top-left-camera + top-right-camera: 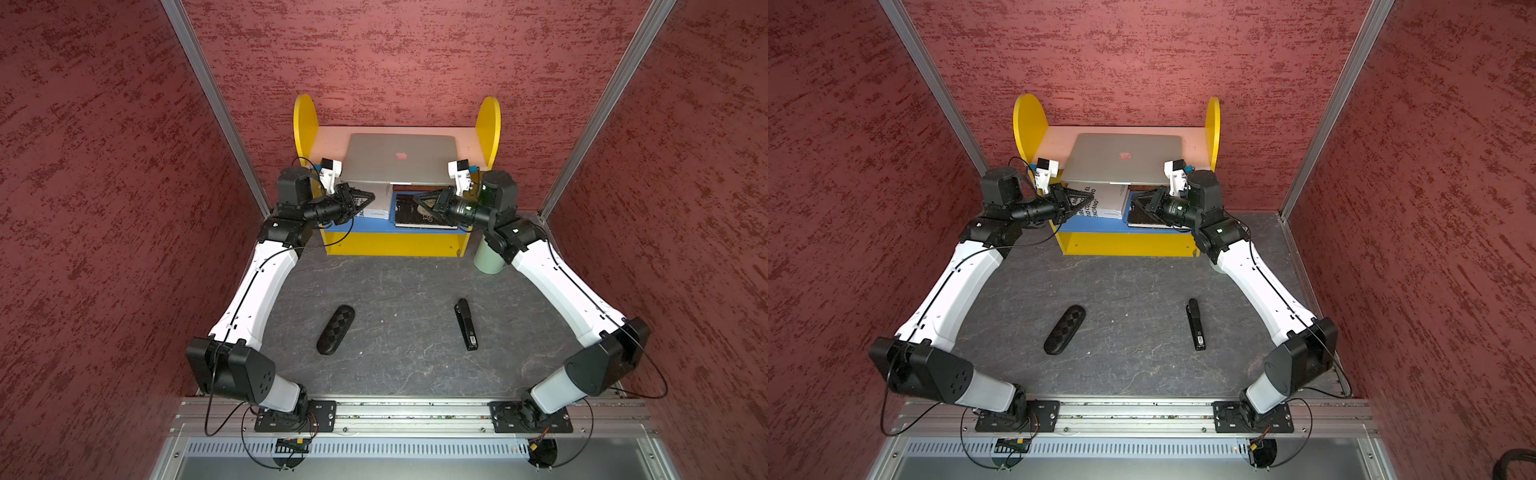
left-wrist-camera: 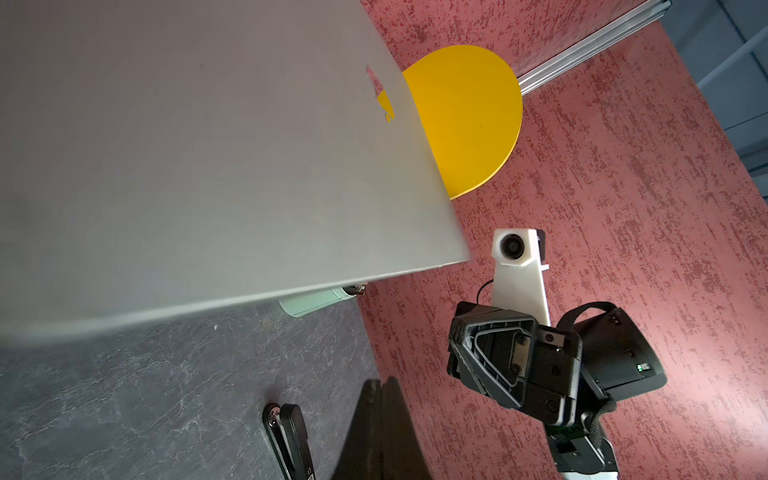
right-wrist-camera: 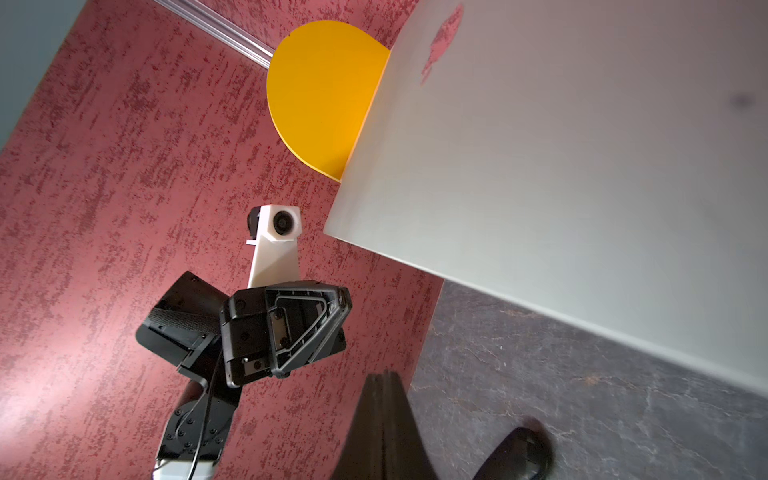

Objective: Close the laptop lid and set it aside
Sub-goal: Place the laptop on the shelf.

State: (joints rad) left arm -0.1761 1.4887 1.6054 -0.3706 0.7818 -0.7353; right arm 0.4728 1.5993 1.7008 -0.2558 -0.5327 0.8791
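Observation:
The silver-grey laptop [image 1: 399, 160] [image 1: 1123, 160] lies on the pink top board of the yellow shelf. The laptop lid [image 2: 187, 166] [image 3: 582, 166] is down, its logo side facing up, and its front edge juts over the lower shelf. My left gripper [image 1: 371, 195] [image 1: 1089, 193] [image 2: 380, 380] hangs shut and empty just below the laptop's front left corner. My right gripper [image 1: 417, 199] [image 1: 1136, 200] [image 3: 384, 376] is shut and empty below the front right corner. Neither touches the laptop. The two tips point toward each other.
A white book [image 1: 376, 210] and a black book [image 1: 415, 216] lie on the blue lower shelf [image 1: 374, 226] under the grippers. On the grey table sit a black glasses case [image 1: 336, 329] and a black stapler [image 1: 466, 324]. A pale green cup [image 1: 489, 259] stands by the shelf's right end.

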